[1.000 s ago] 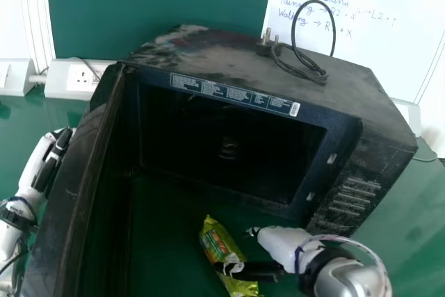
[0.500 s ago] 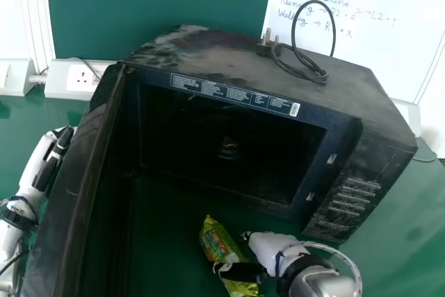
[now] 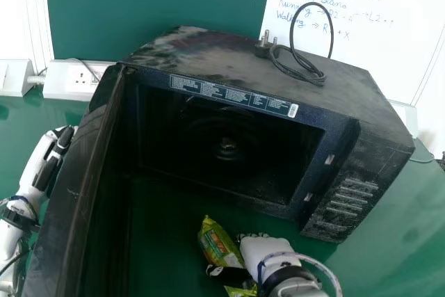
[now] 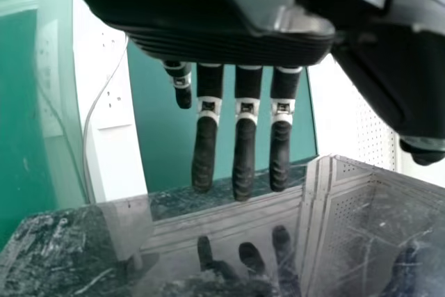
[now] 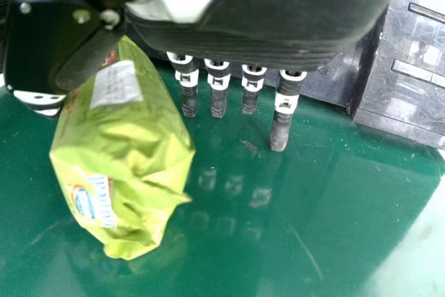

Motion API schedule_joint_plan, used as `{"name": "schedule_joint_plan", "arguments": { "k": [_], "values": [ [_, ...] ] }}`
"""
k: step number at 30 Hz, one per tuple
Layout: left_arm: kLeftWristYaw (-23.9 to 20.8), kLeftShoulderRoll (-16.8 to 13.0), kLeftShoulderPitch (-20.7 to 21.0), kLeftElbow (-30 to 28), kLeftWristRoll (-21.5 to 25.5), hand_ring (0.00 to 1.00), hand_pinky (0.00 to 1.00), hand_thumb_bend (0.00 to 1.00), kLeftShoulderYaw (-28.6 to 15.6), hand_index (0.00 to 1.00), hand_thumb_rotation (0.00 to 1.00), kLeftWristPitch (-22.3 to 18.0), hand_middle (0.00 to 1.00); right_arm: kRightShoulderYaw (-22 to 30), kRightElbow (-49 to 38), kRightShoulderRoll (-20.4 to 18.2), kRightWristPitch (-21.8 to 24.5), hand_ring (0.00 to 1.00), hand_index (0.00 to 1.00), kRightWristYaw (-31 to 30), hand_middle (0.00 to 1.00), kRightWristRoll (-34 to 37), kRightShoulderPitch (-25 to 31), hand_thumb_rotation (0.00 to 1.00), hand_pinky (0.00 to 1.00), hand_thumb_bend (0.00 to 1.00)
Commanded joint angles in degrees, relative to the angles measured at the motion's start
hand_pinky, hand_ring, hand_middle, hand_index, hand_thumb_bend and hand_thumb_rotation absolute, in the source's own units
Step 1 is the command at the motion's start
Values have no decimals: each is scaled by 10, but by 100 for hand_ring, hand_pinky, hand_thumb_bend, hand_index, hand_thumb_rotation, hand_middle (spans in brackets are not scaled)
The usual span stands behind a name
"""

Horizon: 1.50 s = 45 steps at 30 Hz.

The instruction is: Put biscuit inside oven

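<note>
Green tabletop (image 3: 389,245): glossy, bearing oven and packet.
Green wall panel (image 3: 153,5): upright, behind the oven.
Whiteboard (image 3: 375,39): handwritten lines; behind the oven, to the right.
Microwave oven (image 3: 341,95): black, dusty on top, set at an angle; printed label strip (image 3: 233,94) above the opening; small round fitting (image 3: 228,145) inside the cavity.
Oven door (image 3: 73,193): black, swung wide open on the left, reaching forward past the packet.
Right hand (image 3: 261,250): white and black, in front of the opening at the packet's right; fingers straight and slightly spread, not curled round anything; thumb crosses over the packet in the head view. Whether it presses on the wrapper, cannot tell.
Left hand (image 3: 49,161): outside the door, to its left; fingers straight, a little apart, holding nothing.
Biscuit packet (image 3: 221,245): yellow-green wrapper, crimped end; lying on the tabletop outside the oven, just before the opening, between door and right hand.
Power cord (image 3: 295,50): black, looped on the oven's top, plug (image 3: 263,46) beside it.
</note>
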<state>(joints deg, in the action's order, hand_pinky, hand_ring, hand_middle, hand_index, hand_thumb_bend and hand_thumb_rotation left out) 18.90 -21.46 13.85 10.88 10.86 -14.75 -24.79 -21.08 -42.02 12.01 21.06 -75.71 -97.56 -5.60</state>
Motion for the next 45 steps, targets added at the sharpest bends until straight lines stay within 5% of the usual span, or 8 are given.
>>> {"name": "schedule_joint_plan", "arguments": {
  "k": [1, 13, 24, 27, 29, 31, 39, 45],
  "values": [
    [4, 0, -6, 1, 2, 36, 30, 51, 1, 48, 6, -8, 43, 0, 20, -26, -14, 91, 98, -14, 100, 10, 27, 58, 79, 89],
    [4, 1, -5, 3, 3, 37, 30, 51, 1, 48, 6, -8, 43, -1, 18, -68, -96, 96, 99, -12, 100, -36, 56, 59, 88, 91],
    [5, -1, -3, 1, 0, 37, 29, 51, 3, 48, 6, -14, 42, 3, 32, -95, -118, 93, 97, 10, 100, -61, 74, 51, 82, 85],
    [6, 0, -2, 1, 2, 37, 30, 51, 3, 48, 6, -14, 42, 0, 28, -74, -144, 65, 86, 42, 74, -51, 76, 42, 51, 84],
    [7, 0, -1, 4, 3, 37, 30, 51, 3, 48, 6, -15, 42, 1, 28, -71, -151, 45, 80, 73, 56, -55, 84, 26, 34, 75],
    [5, 0, 0, 6, 1, 37, 30, 51, 3, 48, 6, -17, 42, 1, 33, -77, -147, 34, 78, 97, 50, -67, 91, 7, 25, 60],
    [7, -1, 3, 18, -2, 37, 30, 51, 3, 48, 6, -27, 43, 6, 50, -92, -137, 17, 75, 162, 47, -72, 104, 0, 9, 56],
    [2, 1, 0, 9, -4, 37, 30, 51, 3, 48, 6, -17, 43, 10, 51, -90, -147, 16, 66, 158, 47, -70, 102, 0, 9, 56]
  ]
}}
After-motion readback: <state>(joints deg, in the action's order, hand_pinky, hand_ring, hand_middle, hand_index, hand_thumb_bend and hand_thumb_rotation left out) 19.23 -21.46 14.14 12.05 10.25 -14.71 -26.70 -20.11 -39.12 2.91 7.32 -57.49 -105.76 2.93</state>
